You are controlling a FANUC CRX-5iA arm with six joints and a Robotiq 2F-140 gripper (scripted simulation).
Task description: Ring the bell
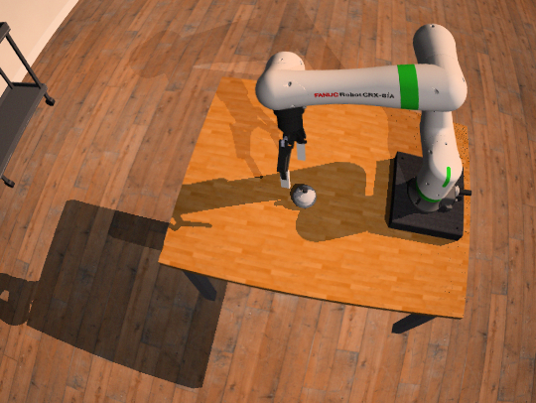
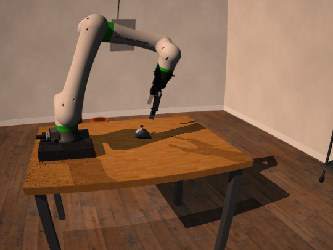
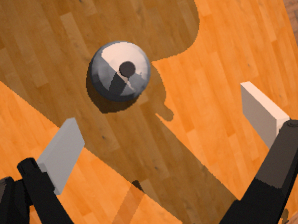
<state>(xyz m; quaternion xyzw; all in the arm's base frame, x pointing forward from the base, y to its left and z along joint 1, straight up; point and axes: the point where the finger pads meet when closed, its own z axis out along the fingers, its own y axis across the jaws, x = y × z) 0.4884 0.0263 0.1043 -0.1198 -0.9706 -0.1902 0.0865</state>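
One bell (image 3: 120, 71) on table (image 1: 318, 268), below and just ahead of pincer (image 3: 162, 132), well in from every table edge, open board all round. Arm (image 1: 347, 89) bent over, wrist pointing down. Pincer spread wide, pinching nothing, fingers above board, apart from bell. One cart (image 1: 20, 106) far off.
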